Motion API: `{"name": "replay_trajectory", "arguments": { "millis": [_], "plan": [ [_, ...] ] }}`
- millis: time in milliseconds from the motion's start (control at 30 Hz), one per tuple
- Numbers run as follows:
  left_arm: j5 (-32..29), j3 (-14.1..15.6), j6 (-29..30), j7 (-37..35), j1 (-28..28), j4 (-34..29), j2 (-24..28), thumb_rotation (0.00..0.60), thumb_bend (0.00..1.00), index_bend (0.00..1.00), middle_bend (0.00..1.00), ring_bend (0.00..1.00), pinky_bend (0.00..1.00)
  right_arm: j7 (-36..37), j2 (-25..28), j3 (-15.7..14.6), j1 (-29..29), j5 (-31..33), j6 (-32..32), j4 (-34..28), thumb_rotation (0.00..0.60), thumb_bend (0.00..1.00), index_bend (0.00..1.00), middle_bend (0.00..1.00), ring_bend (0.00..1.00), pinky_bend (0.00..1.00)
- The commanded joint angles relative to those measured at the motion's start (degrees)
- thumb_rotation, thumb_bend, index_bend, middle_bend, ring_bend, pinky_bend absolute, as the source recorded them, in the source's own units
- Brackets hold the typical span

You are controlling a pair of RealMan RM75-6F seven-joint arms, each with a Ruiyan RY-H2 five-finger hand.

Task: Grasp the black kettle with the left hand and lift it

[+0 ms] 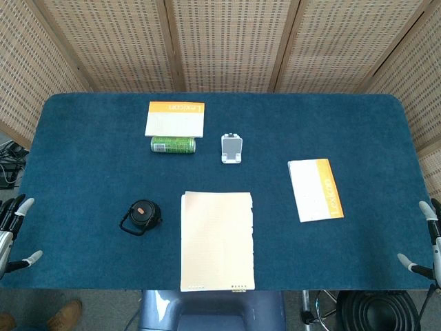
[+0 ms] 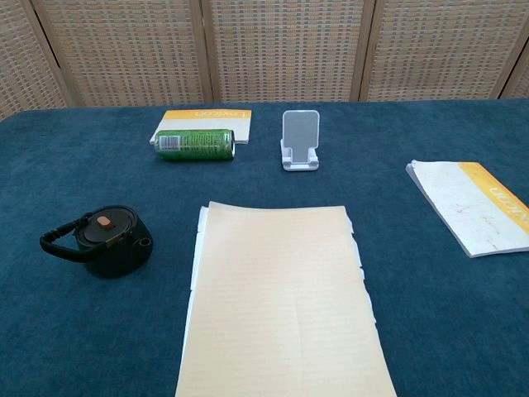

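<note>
The black kettle (image 1: 142, 216) (image 2: 106, 241) stands upright on the blue table, left of the cream paper pad, its lid knob orange-brown and its handle lying toward the left. My left hand (image 1: 12, 231) hangs off the table's left front edge with fingers spread and nothing in it, well to the left of the kettle. My right hand (image 1: 428, 245) sits at the right front edge, fingers also apart and empty. The chest view shows neither hand.
A cream paper pad (image 1: 217, 239) (image 2: 285, 306) lies front centre. Behind it stand a white phone stand (image 1: 231, 149) (image 2: 300, 141), a green can (image 1: 173, 144) (image 2: 195, 143) on its side, and an orange-white booklet (image 1: 175, 118). Another booklet (image 1: 315, 189) (image 2: 475, 205) lies right.
</note>
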Motion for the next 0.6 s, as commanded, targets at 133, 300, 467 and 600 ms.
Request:
{"name": "replay_trajectory", "arguments": {
  "millis": [133,300,467,600],
  "plan": [
    [0.21,0.14,-0.09,-0.02,0.01,0.04,-0.02,0.600,0.00,0.00,0.00,0.00,0.00,-0.14,0.00,-0.09,-0.02,-0.07,-0.04,-0.05,0.600,0.00,0.00,0.00,0.00,0.00],
    [2.40,0.51,-3.27,1.97,-2.30,-0.41,-1.12,0.600,0.00,0.00,0.00,0.00,0.00,0.03,0.11,-0.04,-0.08,-0.07,0.09,-0.29,0.600,0.00,0.00,0.00,0.00,0.00],
    [3.74,-0.41,-9.45,3.26,-7.21,-1.64,-2.83,0.600,0.00,0.00,0.00,0.00,0.00,-0.13,0.02,0.13,0.16,0.57,-0.45,-0.17,0.600,0.00,0.00,0.00,0.00,0.00],
    [4.30,-1.31,-14.51,2.53,-11.45,-3.17,-3.58,0.600,0.00,0.02,0.05,0.04,0.00,-0.04,-0.05,0.47,0.43,1.54,-1.03,0.09,0.600,0.00,0.00,0.00,0.00,0.00]
  ]
}}
